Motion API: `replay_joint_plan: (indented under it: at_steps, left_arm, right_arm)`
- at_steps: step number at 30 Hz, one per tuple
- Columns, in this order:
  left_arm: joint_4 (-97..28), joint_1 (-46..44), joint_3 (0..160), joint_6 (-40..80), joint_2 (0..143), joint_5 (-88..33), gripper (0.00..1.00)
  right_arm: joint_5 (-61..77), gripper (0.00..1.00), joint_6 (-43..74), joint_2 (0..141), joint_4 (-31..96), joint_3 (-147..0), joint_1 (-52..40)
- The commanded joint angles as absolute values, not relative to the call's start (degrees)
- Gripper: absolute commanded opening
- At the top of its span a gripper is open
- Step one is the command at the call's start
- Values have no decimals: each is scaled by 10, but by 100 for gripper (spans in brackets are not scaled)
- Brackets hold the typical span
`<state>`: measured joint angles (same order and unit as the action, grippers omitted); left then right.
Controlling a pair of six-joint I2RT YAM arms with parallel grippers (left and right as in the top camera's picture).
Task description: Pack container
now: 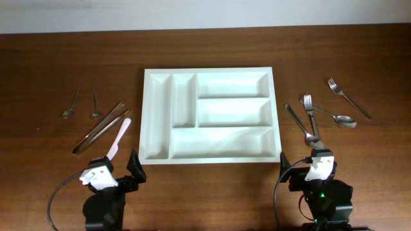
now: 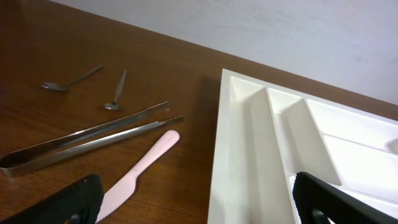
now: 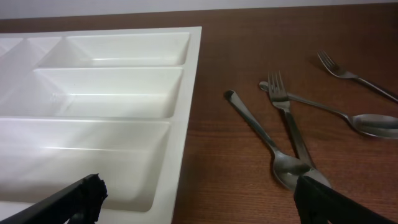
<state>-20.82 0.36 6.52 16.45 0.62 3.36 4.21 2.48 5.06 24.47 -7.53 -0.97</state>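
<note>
While my left hand (image 1: 115,165) and right hand (image 1: 302,165) gape empty, the container (image 1: 209,70) holds nothing; all cutlery (image 1: 311,114) waits on the worktop (image 1: 51,64).

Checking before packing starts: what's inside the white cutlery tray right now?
Nothing. From overhead, all five compartments of the tray are bare white plastic. No part of its inside is covered; only the table beneath it is hidden.
</note>
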Motion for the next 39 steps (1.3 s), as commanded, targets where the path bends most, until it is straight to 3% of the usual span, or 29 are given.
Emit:
replay_joint_plan:
  at_steps: [1, 18, 22, 28, 34, 39]
  left_arm:
    - [-209, 5, 63, 156, 3, 27, 99]
    - [-209, 6, 63, 156, 3, 27, 99]
    - [-209, 6, 63, 156, 3, 27, 99]
    - [-209, 5, 63, 156, 3, 27, 99]
    - [-209, 5, 63, 156, 3, 27, 99]
    - [-209, 5, 63, 156, 3, 27, 99]
  right_arm:
    - [47, 99, 19, 43, 244, -71, -15]
    - [25, 99, 20, 43, 233, -71, -15]
    - [18, 99, 105, 43, 211, -73, -15]
    - [19, 99, 113, 44, 213, -101, -15]
    - [19, 99, 112, 74, 270, -197, -15]
    - [19, 99, 112, 191, 378, -351, -15]
